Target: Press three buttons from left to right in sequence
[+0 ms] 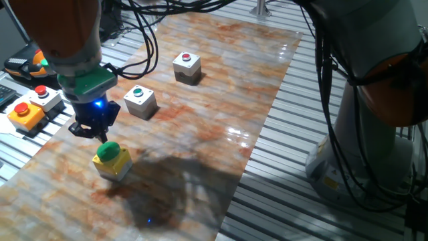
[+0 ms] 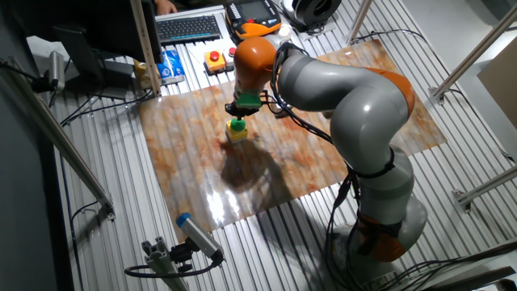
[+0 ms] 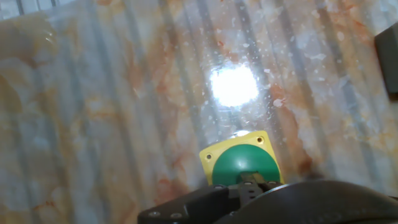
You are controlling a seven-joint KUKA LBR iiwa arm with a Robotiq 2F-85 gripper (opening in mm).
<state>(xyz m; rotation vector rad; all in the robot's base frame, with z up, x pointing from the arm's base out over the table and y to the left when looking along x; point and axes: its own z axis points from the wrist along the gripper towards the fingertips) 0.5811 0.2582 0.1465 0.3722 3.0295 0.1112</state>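
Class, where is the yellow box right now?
In one fixed view, the yellow box sits front-left on the marble board, directly under the gripper.

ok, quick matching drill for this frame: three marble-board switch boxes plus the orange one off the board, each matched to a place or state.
Things:
1. yellow box with green dome
2. light grey box with green button
3. light grey box with red button
4. orange box with red button

Places or states:
A. off the marble board, on the slatted table
B. farthest from the gripper
C. middle of the row
D. directly under the gripper

Pairs: 1-D, 2-C, 3-B, 4-A
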